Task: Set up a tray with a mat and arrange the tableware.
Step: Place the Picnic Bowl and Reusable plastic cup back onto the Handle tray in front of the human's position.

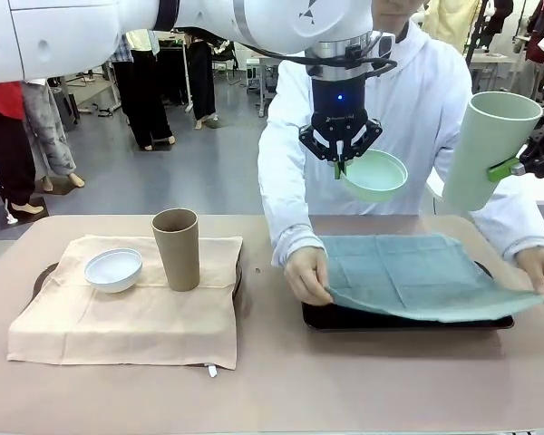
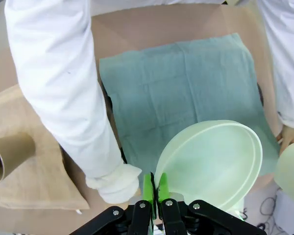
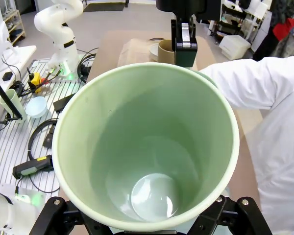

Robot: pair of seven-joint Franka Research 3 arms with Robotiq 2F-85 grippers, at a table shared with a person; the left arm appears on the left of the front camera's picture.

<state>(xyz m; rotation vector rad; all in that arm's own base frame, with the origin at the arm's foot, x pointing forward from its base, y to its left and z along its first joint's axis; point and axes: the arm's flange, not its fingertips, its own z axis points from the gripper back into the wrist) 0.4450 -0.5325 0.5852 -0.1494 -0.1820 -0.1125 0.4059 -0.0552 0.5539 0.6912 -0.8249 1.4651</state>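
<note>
Bowl, mint (image 1: 375, 174): pinched by its rim in the left claw (image 1: 341, 163), held in the air above the green mat (image 1: 408, 272), tilted. Cup, mint (image 1: 482, 145): gripped around its body by the right claw (image 1: 517, 165), raised at the right, well above the table (image 1: 272, 381). Green mat lies over the black tray (image 1: 344, 319); the person's hands (image 1: 306, 275) are on its edges, smoothing it. Advice: wait until those hands clear, then level the bowl, lower it straight onto the mat, and release only on contact. Left tray: white bowl (image 1: 113, 268) and brown cup (image 1: 177, 247) stand on the beige mat (image 1: 136, 317).
</note>
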